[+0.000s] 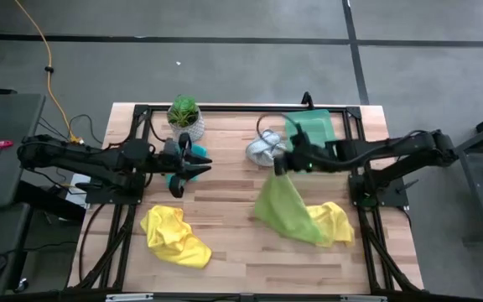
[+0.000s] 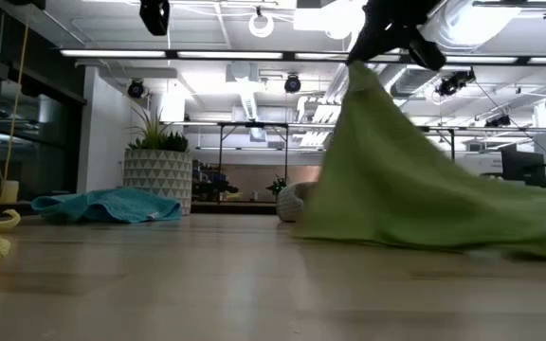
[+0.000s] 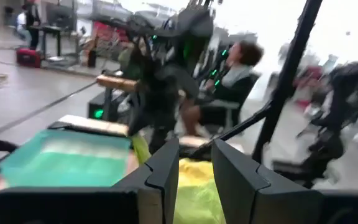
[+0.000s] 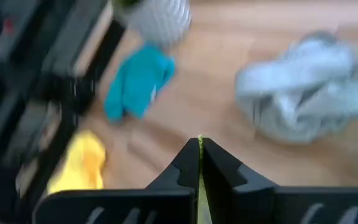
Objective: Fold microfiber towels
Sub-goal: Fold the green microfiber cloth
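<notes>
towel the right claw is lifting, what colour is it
Lime green, pinched at one corner by the right claw; the high view shows it best.

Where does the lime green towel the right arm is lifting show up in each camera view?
High view: lime green towel hangs from the right gripper, draping toward the table's right front.
Low view: it fills the right half, pinched at its top.
Left wrist view: a blurred green strip.
Right wrist view: only a thin edge.
Shared landmark: the teal towel.
</notes>
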`<act>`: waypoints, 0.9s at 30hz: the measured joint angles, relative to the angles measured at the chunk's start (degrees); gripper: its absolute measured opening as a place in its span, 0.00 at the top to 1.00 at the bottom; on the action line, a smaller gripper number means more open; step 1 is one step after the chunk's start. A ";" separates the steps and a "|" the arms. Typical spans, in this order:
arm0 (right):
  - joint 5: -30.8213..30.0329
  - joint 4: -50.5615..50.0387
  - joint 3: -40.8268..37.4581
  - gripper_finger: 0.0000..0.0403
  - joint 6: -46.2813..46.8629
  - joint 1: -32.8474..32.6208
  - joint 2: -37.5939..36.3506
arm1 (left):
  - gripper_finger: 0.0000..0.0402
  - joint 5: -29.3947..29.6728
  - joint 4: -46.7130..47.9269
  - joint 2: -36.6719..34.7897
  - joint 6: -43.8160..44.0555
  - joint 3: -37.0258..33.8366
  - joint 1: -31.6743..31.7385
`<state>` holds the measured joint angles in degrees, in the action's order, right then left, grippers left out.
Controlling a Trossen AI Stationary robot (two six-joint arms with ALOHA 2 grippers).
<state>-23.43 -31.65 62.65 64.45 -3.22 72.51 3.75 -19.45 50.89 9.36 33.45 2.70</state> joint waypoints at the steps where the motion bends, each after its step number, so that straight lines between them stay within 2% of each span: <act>1: -1.12 0.91 0.33 1.00 0.28 0.91 0.02 | 0.78 0.05 1.76 0.77 -1.13 1.10 0.00; 5: -1.80 1.00 0.50 1.00 2.77 3.63 0.11 | 0.78 0.18 9.59 5.33 -3.96 3.78 -0.16; 10: 0.60 1.47 0.55 1.00 3.02 3.84 2.06 | 0.78 0.17 10.45 14.22 -3.56 4.05 -1.38; 14: 2.11 1.26 0.55 1.00 3.02 3.83 3.78 | 0.78 1.12 7.08 23.88 -3.06 4.05 -2.53; 18: 2.58 1.50 0.55 1.00 3.04 3.84 4.67 | 0.78 1.12 -1.09 34.64 -1.77 4.89 -3.32; 22: 2.64 1.57 0.55 1.00 3.04 3.84 4.74 | 0.78 0.81 -1.87 44.93 -8.09 11.64 -3.98; 27: 3.97 1.48 0.55 1.00 3.03 3.84 4.74 | 0.78 1.07 7.00 54.43 -17.81 23.40 -3.72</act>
<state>-19.47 -30.17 63.20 67.47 0.62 77.25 4.82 -12.45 105.33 -8.45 56.84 -1.02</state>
